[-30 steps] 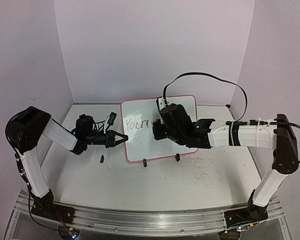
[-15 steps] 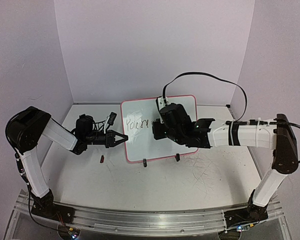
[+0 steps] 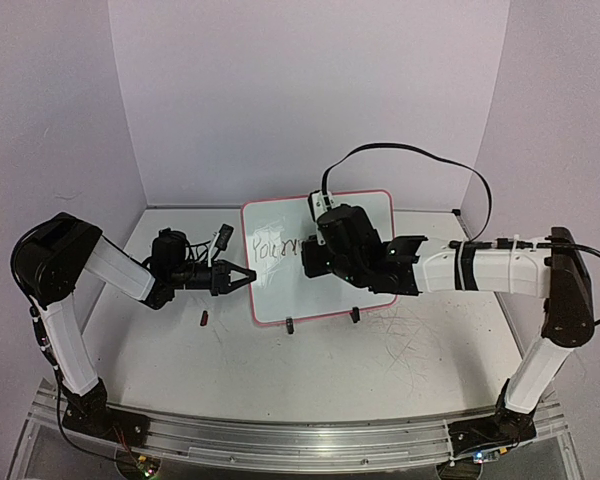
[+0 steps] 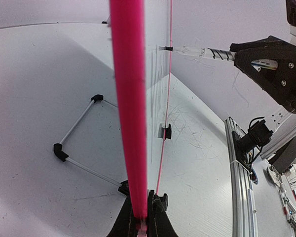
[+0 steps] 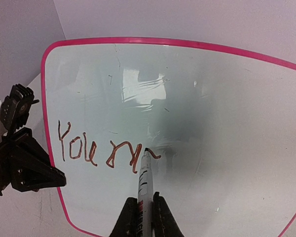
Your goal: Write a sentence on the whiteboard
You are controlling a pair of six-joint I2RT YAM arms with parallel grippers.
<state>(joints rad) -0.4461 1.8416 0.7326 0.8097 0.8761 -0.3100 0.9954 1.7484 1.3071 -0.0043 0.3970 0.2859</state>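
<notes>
The whiteboard [image 3: 280, 290], white with a pink rim, stands tilted at the table's middle. My left gripper [image 3: 248, 278] is shut on its left edge; in the left wrist view the pink rim [image 4: 129, 108] runs up from between the closed fingers [image 4: 143, 222]. My right gripper [image 5: 144, 217] is shut on a white marker [image 5: 144, 177], whose tip touches the board [image 5: 212, 108]. The sentence [image 5: 98, 150] reads roughly "You" plus a few scrawled strokes, on the board's left half, and shows as a short line [image 3: 278, 247] in the top view. The right gripper [image 3: 310, 255] covers the board's centre there.
Two black clip feet [image 3: 290, 324] [image 3: 355, 315] hold the board's lower edge, with a wire stand [image 4: 79, 143] behind it. A small dark red piece [image 3: 204, 318] lies on the table left of the board. A black cable [image 3: 410, 155] loops above the right arm. Walls close in on three sides.
The right gripper with the marker has edged slightly to the left along the board. The left arm and the board have not moved.
</notes>
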